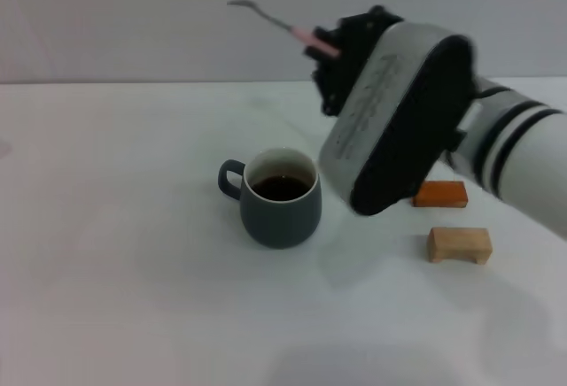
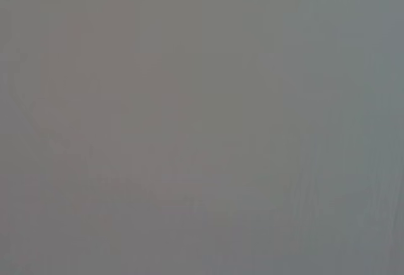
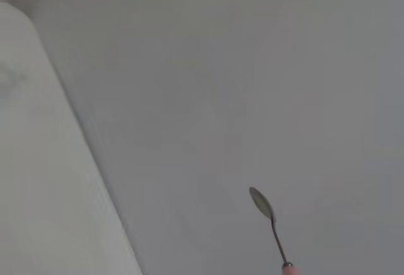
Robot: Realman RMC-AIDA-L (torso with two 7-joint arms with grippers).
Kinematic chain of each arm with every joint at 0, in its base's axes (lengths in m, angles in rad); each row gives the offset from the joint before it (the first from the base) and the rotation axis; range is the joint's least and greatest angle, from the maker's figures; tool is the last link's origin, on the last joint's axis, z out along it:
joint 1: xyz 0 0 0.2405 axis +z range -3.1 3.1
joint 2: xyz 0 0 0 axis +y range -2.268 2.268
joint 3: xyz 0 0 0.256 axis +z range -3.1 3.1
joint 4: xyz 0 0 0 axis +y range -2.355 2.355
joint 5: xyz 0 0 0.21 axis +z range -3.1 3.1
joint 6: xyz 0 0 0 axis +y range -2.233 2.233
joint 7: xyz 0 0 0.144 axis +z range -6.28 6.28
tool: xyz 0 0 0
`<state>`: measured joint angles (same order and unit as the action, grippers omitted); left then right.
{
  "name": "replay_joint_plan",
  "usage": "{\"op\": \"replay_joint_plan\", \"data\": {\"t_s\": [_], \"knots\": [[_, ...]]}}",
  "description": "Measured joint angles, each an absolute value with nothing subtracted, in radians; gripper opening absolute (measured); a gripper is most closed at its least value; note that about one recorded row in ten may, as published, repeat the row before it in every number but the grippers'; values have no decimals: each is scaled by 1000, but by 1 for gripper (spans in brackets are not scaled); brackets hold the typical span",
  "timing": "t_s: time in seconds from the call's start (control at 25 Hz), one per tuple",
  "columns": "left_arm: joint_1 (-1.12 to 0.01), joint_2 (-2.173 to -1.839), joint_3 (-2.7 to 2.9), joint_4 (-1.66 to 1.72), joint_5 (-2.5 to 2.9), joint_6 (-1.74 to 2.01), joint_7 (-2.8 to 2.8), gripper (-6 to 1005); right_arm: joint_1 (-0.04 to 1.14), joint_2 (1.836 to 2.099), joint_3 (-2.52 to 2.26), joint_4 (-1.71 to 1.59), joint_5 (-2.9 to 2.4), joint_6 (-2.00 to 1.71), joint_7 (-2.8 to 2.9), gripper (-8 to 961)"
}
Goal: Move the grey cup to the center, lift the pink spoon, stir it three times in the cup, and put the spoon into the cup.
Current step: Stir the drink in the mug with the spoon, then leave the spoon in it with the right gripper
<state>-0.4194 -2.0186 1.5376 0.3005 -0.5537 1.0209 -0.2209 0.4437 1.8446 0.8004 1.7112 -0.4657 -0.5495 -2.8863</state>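
While the right hand (image 1: 330, 50) grips the pink spoon (image 1: 282, 25) by its handle, high above the counter (image 1: 124, 262), the silver bowl points up and away toward the robot's left. The grey cup (image 1: 279, 198) sits below and nearer the robot, near the middle, holding dark liquid, handle to the left. To stir well, the wrist should, I judge, rotate until the bowl points down, centre over the white rim, then descend slowly, avoiding wall contact. An orange block (image 1: 439, 194) and a wooden block (image 1: 459, 244) lie to the right. No left hand is in view.
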Motion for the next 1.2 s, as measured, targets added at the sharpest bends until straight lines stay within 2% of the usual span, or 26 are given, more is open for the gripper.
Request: {"op": "replay_joint_plan", "data": {"t_s": [0.04,0.08,0.24,0.44,0.56,0.68,0.72,0.92,1.2], "knots": [[-420,-2017,1537,300,-554,1020,-221,7,493,1838,766,1695,-453,-601,-2886,125],[-420,-2017,1537,300,-554,1020,-221,7,493,1838,766,1695,-453,-601,-2886,125],[-421,-2016,1537,301,-554,1019,-221,7,619,1838,694,1630,-401,-858,-2887,125],[-426,-2016,1537,301,-554,1012,-220,8,675,1836,661,1584,-356,-958,-2888,125],[-430,-2014,1537,301,-553,1005,-220,8,608,1835,688,1585,-407,-844,-2888,125],[-430,-2014,1537,301,-553,1004,-219,8,561,1824,716,1595,-416,-729,-2887,125],[-431,-2014,1536,301,-553,1003,-219,8,525,1810,741,1596,-412,-618,-2887,125],[-431,-2013,1535,301,-554,1001,-220,8,469,1797,786,1573,-400,-393,-2884,125],[-432,-2013,1535,301,-554,1000,-220,8,518,1793,749,1550,-400,-516,-2884,126]]}}
